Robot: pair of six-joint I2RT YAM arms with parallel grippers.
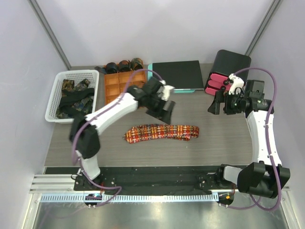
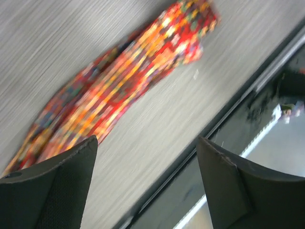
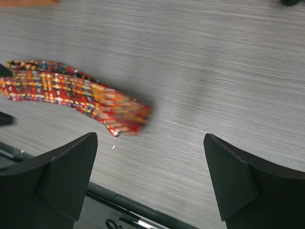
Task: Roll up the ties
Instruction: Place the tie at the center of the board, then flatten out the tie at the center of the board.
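Our left gripper (image 1: 162, 114) and right gripper (image 1: 213, 106) both gape empty. The checked tie (image 1: 162, 132) lies mid-frame on the table (image 1: 228, 143). It looks light, limp and probably slippery, so we'd pinch one end.

1. Grey wood-grain worktop (image 1: 224, 138), white panels on three sides.
2. White plastic basket (image 1: 53, 98) with slotted walls, far left of worktop.
3. Orange compartment tray (image 1: 113, 85) just right of the basket, near the back edge.
4. Dark flat pad (image 1: 178, 75) with a teal edge, lying flat just right of the tray.
5. Black box (image 1: 233, 62) at the back right corner, with pink cylinders (image 1: 218, 82) at its front; exact count unclear.
6. Black strip (image 1: 157, 176) along the near edge, with a ridged metal rail (image 1: 157, 198) in front of it.
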